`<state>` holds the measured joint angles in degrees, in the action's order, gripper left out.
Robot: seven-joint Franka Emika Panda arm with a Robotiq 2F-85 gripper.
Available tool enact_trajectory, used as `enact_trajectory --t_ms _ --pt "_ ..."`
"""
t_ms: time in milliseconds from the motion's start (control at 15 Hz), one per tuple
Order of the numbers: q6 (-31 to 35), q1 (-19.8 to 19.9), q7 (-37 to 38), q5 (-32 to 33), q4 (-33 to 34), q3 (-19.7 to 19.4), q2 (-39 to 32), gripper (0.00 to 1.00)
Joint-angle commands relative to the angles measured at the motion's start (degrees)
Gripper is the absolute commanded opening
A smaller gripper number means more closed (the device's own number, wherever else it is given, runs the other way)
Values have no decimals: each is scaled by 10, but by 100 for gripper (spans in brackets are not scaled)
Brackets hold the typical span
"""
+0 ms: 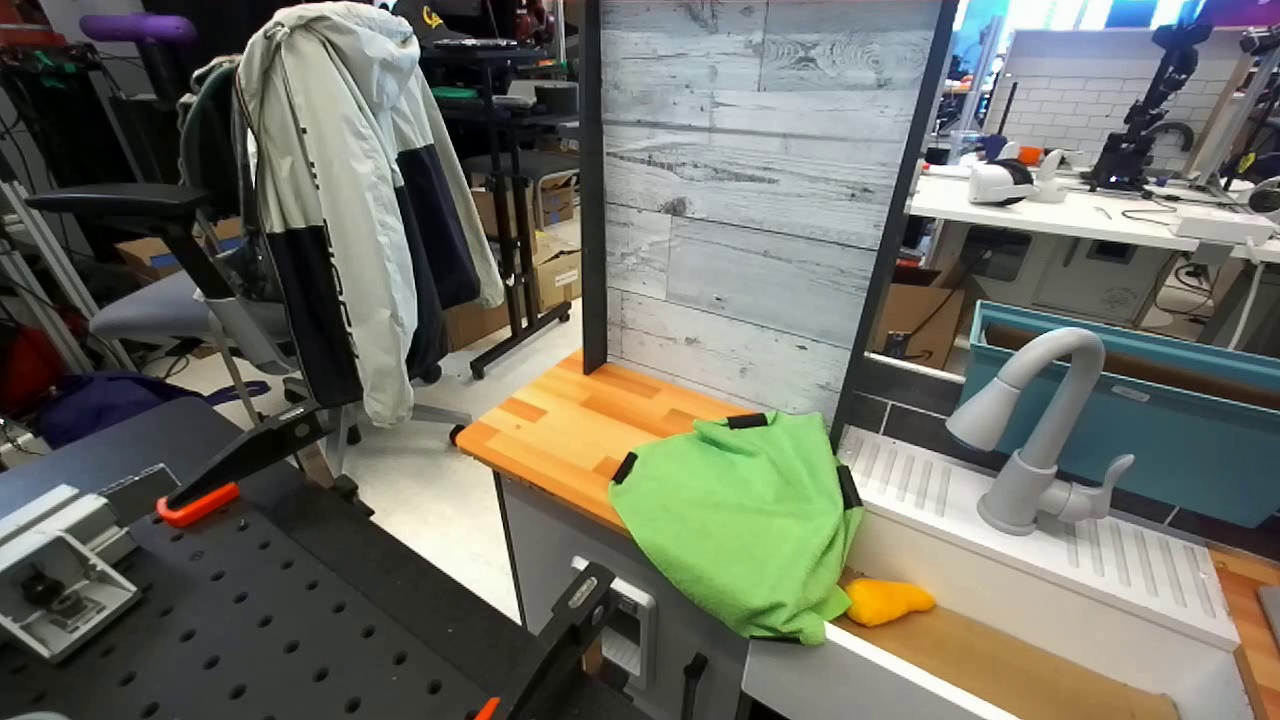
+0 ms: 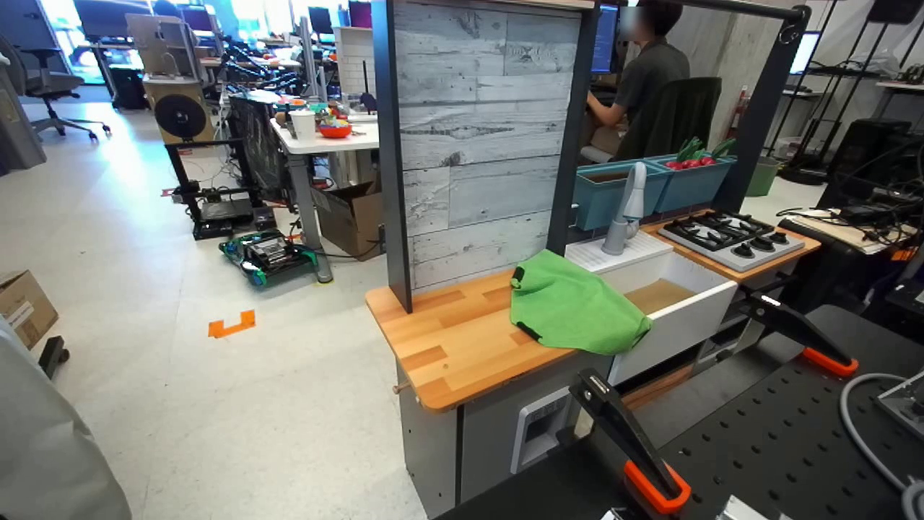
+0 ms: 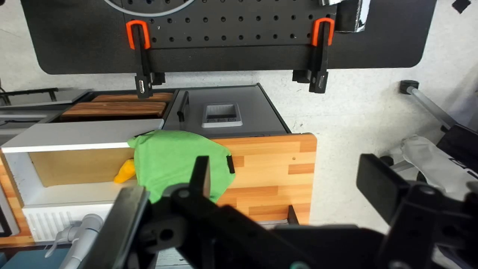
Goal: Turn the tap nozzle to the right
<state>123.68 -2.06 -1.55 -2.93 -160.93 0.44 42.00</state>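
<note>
The pale-grey faucet spout (image 1: 1055,425) stands before a teal planter (image 1: 1200,450) bearing an illegible label (image 1: 1131,394). The tool (image 3: 285,179) has widely parted fingers.

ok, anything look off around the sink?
The cloth: rumpled and askew, it lies across the counter and over one end of the sink, partly hiding a yellow item inside. No spills or damage stand out; the tap looks intact.

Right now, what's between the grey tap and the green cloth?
The white ribbed ledge that the tap stands on; both exterior views show it.
</note>
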Motion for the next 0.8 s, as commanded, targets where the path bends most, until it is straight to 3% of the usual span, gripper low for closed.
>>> enact_trajectory --t_ms 0,733 --pt "-2 -1 0 1 1 -1 0 100" --pt "43 31 70 -4 34 0 -60 100"
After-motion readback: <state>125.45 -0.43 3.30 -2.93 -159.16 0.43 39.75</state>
